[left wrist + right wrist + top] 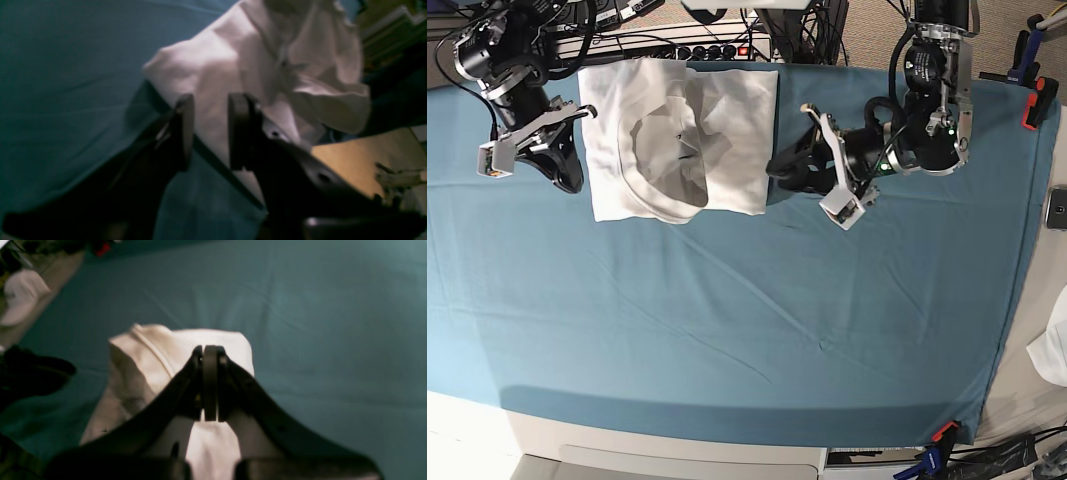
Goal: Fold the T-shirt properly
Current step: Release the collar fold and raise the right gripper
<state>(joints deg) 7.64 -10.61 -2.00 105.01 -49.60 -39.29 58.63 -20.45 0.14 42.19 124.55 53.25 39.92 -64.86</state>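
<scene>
We are seeing the teal cloth (757, 330) covering the bench, with the T-shirt (677, 140) lying folded at upper left of the base view. The left gripper (208, 131) is standing partly apart, empty; the right gripper (210, 383) is pressing closed, empty.

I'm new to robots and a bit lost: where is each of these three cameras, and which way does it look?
Left wrist: on the left arm, looking past its open left claw at the T-shirt.
Right wrist: on the right arm, looking past the shut right claw at the T-shirt's edge.
Base: overhead, looking down on the teal cloth and both arms.
All three share the T-shirt and the cloth.
</scene>
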